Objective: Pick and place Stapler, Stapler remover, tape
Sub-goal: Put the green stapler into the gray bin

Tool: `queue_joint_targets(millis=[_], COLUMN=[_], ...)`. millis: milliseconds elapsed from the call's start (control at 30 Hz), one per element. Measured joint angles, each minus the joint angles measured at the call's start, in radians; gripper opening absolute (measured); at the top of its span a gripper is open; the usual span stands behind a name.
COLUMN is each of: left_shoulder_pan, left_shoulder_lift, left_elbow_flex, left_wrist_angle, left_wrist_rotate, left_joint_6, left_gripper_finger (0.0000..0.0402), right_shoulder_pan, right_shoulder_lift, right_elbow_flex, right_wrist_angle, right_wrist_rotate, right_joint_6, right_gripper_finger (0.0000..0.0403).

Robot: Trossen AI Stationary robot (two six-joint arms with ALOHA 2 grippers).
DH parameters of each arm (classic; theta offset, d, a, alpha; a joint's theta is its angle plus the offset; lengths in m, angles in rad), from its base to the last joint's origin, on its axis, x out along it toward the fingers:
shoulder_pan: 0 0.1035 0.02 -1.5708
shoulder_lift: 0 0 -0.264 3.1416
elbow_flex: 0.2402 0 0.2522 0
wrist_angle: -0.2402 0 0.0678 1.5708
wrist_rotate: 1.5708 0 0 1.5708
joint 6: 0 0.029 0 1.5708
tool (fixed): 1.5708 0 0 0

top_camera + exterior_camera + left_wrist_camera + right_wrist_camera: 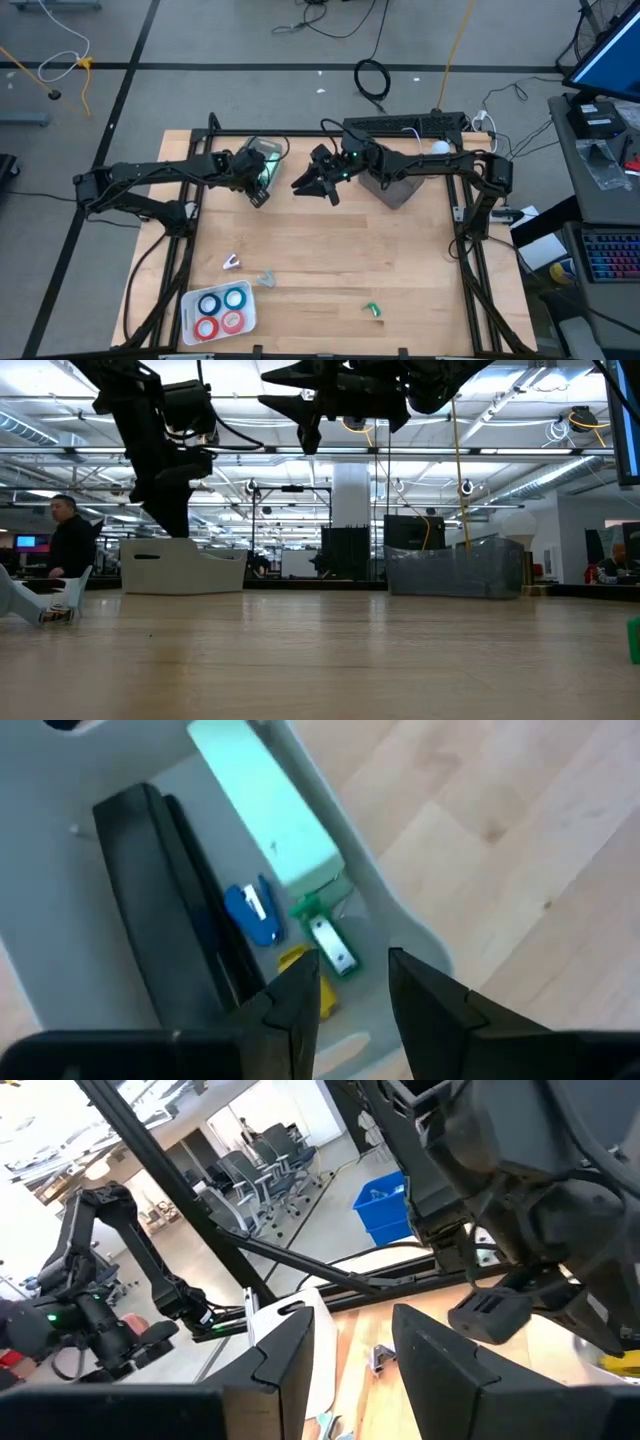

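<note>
Left gripper [262, 182] is hovering in the upper-left-centre of the high view, over a pale plastic tray [270, 150] at the table's far edge. In the left wrist view its two dark matte fingers [300, 1005] are standing apart w/ a clear gap, nothing between them. Below them the tray [60, 900] is showing smooth grey-white walls and is holding a long black stapler [165, 920], a mint-green rectangular block [265, 805], a small blue staple remover [252, 912], a green-and-white piece [328, 942] and a yellow bit [298, 960] partly hidden by a finger.

Right gripper [314, 185] is hanging at upper centre of the high view, just right of the left one, not touching it. In the right wrist view its angular dark fingers [290, 1355] are sitting apart, empty gap between.

Tape [221, 310]: four small rings w/ pale cores, two blue above two red, lying in a shallow white rectangular dish [190, 330] at lower left of the high view, well apart from both grippers. Near it on the bare light wood table [400, 260], planked grain: a small whitish clawed item [232, 262], a grey-clear piece [267, 277], and a green item [373, 310] at lower centre-right. A grey wedge-shaped box [395, 190] is sitting under the right arm at upper right.

Low view: a person [68, 545] in dark top is showing at far left, beyond the table.
</note>
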Motion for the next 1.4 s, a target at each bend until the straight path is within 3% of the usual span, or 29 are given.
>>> queue_joint_targets(millis=[167,333,467,567,667,867,1200,1400], left_shoulder_pan=[0.001,-0.016,-0.039,-0.057,-0.072,-0.103,-0.204,-0.277], left_shoulder_lift=[-0.064,-0.174,-0.258,-0.306,-0.340,-0.369,-0.369,-0.369], left_elbow_flex=[0.041,0.055,0.056,0.056,0.056,0.056,0.056,0.056], left_wrist_angle=[0.019,0.088,0.173,0.223,0.245,0.258,0.433,0.441], left_wrist_rotate=[0.153,0.326,0.354,0.352,0.352,0.350,0.352,0.333], left_joint_6=[-0.035,-0.107,-0.243,-0.277,-0.274,-0.241,-0.140,-0.130], left_gripper_finger=[0.0122,0.0122,0.0122,0.0122,0.0122,0.0122,0.0122,0.0122], right_shoulder_pan=[-0.037,-0.089,-0.088,-0.042,0.041,0.243,0.476,0.543], right_shoulder_lift=[-0.055,-0.156,-0.277,-0.365,-0.447,-0.543,-0.557,-0.556], right_elbow_flex=[0.000,-0.001,-0.001,0.001,-0.001,0.000,-0.029,-0.126], right_wrist_angle=[-0.088,-0.406,-0.611,-0.753,-0.905,-1.159,-1.242,-1.112], right_wrist_rotate=[-0.020,-0.046,-0.043,-0.021,0.072,0.248,0.240,0.162], right_joint_6=[-0.025,-0.120,-0.250,-0.332,-0.397,-0.379,-0.090,-0.026], right_gripper_finger=[0.0130,0.0130,0.0130,0.0130,0.0130,0.0130,0.0130,0.0130])
